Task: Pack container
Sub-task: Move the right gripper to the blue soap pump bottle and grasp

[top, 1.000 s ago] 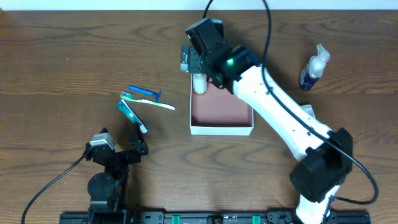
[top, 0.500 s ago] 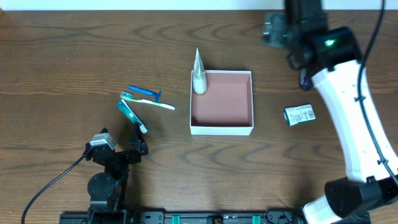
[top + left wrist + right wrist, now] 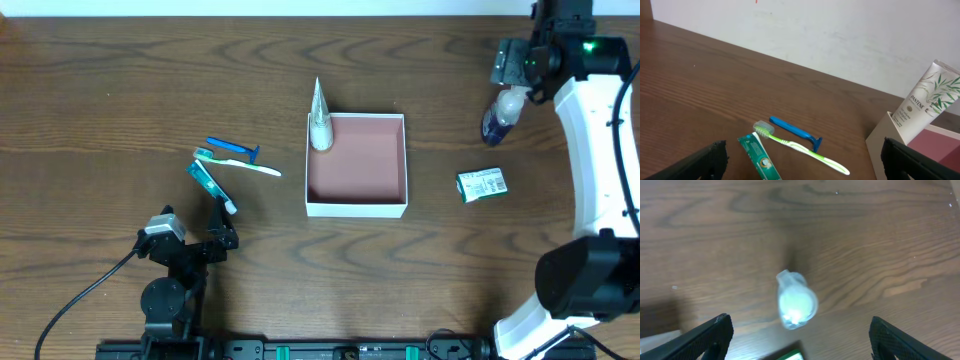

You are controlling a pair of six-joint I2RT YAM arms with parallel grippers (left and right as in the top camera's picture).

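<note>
The container [image 3: 403, 152], a shallow square box with white walls and a pink-brown inside, sits mid-table. A white tube [image 3: 319, 118] leans in its far left corner, seen too in the left wrist view [image 3: 927, 100]. A green toothbrush [image 3: 240, 163], a blue razor [image 3: 231, 149] and a green toothpaste tube [image 3: 210, 184] lie left of it. My right gripper [image 3: 515, 72] is open above the blue pump bottle [image 3: 499, 118], whose top shows in the right wrist view [image 3: 796, 300]. My left gripper [image 3: 195, 245] is open and empty near the front left.
A small white-labelled carton [image 3: 482, 184] lies right of the container, in front of the pump bottle. The table's far edge meets a white wall [image 3: 840, 35].
My right arm has swung from the container's far left corner to the far right, leaving the white tube in the container, and now hangs over the pump bottle. The left arm has not moved.
</note>
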